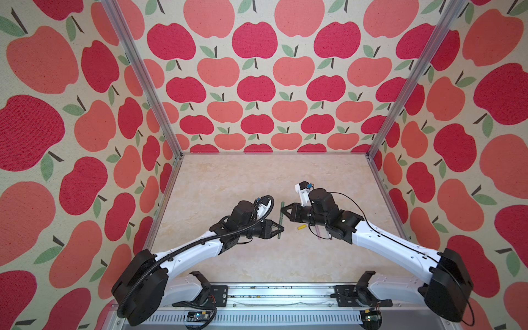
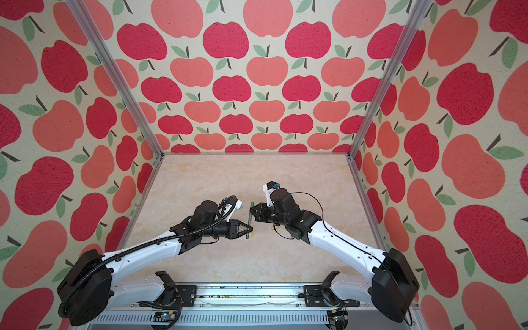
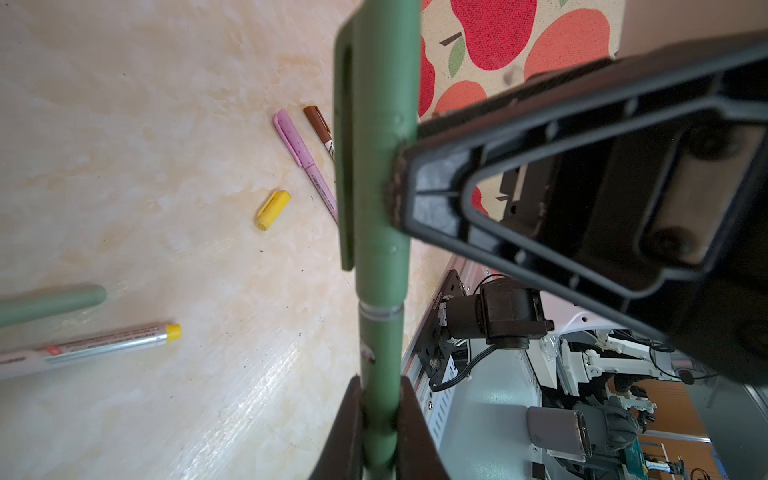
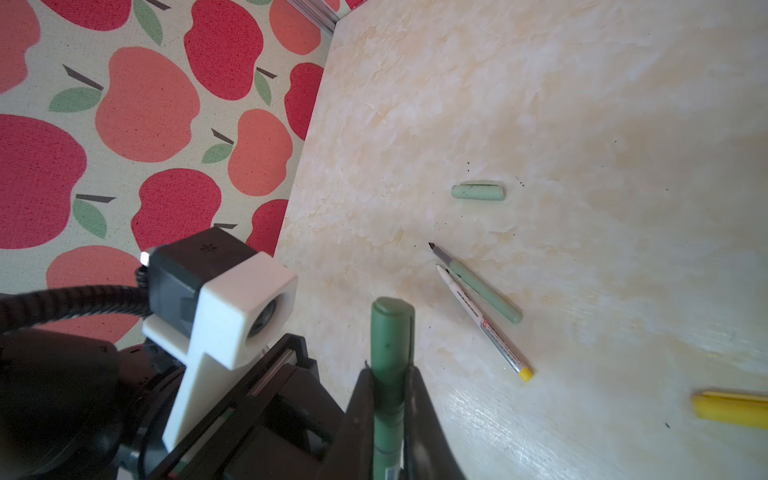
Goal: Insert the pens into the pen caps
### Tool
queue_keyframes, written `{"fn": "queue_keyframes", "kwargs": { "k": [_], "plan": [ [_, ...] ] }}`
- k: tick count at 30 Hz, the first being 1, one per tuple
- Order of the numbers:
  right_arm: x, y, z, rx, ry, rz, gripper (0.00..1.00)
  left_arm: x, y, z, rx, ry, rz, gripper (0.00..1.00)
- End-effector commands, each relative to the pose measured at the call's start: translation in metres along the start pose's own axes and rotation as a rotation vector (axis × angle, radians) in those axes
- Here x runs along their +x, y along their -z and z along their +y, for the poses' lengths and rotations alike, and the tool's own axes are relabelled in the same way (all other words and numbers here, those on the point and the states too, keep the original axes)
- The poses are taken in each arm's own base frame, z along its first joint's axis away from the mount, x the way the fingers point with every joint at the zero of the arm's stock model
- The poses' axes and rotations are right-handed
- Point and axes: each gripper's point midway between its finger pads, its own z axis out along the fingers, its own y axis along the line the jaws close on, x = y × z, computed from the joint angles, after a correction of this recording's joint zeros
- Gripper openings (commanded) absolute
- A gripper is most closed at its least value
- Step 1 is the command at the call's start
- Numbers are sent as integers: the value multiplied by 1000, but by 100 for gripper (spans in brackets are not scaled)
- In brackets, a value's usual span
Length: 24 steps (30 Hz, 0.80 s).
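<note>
Pens and caps are scattered across a cream, marbled surface [image 1: 257, 177]. A yellow cap [image 3: 273, 210] is laid near a capped pink pen [image 3: 305, 164] and a brown-capped pen [image 3: 319, 126]. An uncapped pale green pen [image 4: 484, 289] is laid just beside a white-and-yellow pen [image 4: 484, 322], with a pale green cap [image 4: 478, 192] set apart from them.

Robot lab test cell. Aluminium frame posts [image 1: 147, 85], apple-print fabric walls [image 1: 257, 85], marble-look tabletop [image 1: 243, 177]. Arm bases [image 1: 197, 285] bolted on metal rail [image 1: 274, 291], slotted cable duct [image 1: 257, 317] in front. Beyond cell, in left wrist view: more robot rigs [image 3: 602, 361], workshop floor.
</note>
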Motion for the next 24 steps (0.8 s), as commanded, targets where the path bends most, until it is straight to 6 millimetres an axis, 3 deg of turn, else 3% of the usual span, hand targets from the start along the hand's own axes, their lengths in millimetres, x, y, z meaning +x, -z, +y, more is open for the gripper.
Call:
{"fn": "queue_keyframes", "kwargs": {
  "k": [1,4,9,14,24],
  "plan": [
    [23,2,-5,20,20,92,12,-31,9,-12,19,-78,-124,0],
    [10,9,3,23,59,70,28,-25,7,-9,16,-89,-96,0],
    [-13,24,20,13,111,30,42,-13,7,1,-31,-109,-42,0],
    [-28,29,30,19,129,0,46,-11,12,10,-103,-134,-33,0],
    [-36,9,13,138,110,23,52,-17,15,9,-145,-180,-45,0]
  ]
}}
